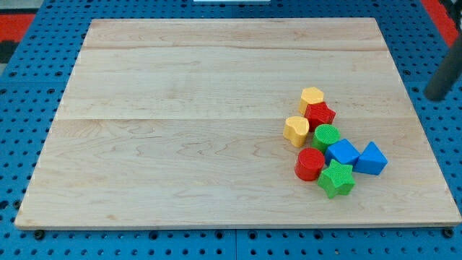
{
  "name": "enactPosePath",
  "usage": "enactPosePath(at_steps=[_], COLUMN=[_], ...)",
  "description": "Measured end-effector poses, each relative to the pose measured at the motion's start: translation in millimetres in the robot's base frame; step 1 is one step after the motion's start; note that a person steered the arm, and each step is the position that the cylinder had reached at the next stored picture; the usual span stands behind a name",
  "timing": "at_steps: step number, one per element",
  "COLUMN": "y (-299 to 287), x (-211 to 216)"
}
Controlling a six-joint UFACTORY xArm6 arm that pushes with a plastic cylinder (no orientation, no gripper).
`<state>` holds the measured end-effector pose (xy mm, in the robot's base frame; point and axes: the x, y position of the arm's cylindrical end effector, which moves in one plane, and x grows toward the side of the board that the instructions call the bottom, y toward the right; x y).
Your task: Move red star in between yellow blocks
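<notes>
Wooden surface (216,108) carries eight blocks, all clustered toward the view's lower right. The red star (320,114) sits between the two yellow blocks: the yellow pentagon-like block (312,97) touches it at the upper left, and the yellow heart (296,130) lies just beside it at the lower left. The star appears to touch both, though the contact with the heart is hard to confirm.

Below the star, the green cylinder (326,136) touches it. The red cylinder (310,163) lies below that, next to the green star (336,178). A blue cube-like block (342,152) and a blue triangular block (372,159) sit side by side at the view's right of the cluster.

The dark rod (443,76) enters at the view's right edge, off the board, well apart from the blocks. My tip (435,95) shows only as a blurred lower end. The tool has no jaws and holds nothing.
</notes>
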<state>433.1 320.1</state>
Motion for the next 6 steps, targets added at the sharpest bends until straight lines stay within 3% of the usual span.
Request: enactPosePath(at_steps=[1,3,5,6], y=[-31.0,-84.9,-142.3,-178.8], x=[42.7,44.7,10.3,13.3])
